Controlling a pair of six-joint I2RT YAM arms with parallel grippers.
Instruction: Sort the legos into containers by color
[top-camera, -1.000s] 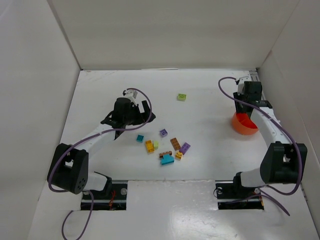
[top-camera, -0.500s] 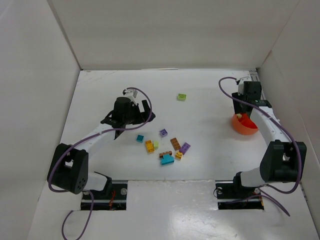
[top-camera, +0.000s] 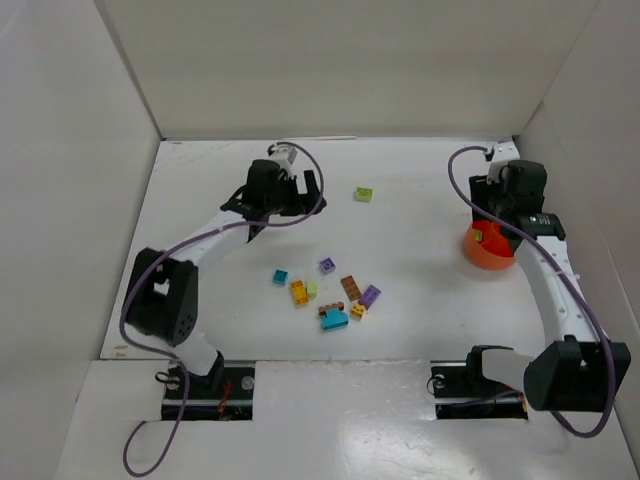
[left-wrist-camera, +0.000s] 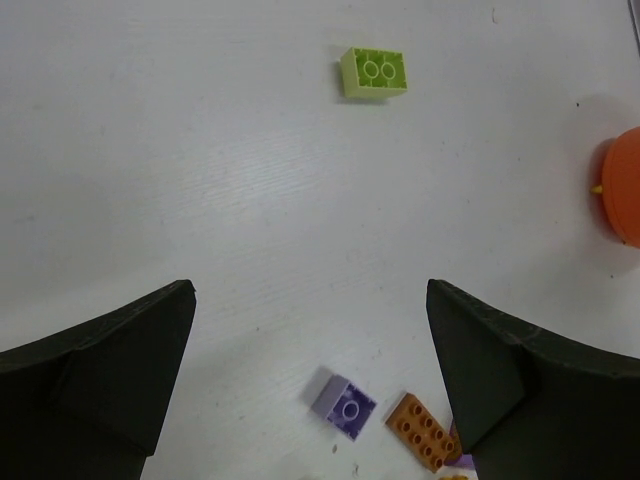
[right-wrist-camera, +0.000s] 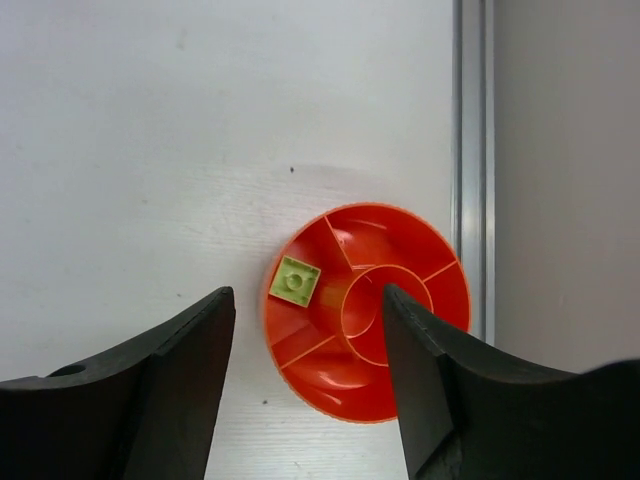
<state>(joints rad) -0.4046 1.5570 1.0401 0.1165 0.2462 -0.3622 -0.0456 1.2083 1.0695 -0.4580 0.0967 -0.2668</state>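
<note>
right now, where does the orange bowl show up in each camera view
Top external: orange bowl at the right side of the table, right of the loose bricks.
Left wrist: cut off at the right edge, about mid-height.
Right wrist: lower centre, seen whole from above.
Shared landmark: the pale green brick lying in one compartment, also visible from the top. The left wrist view does not show inside the bowl.

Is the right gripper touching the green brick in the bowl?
Apart. Right wrist view: green brick lies in the orange bowl, bare bowl showing between it and the right gripper.
</note>
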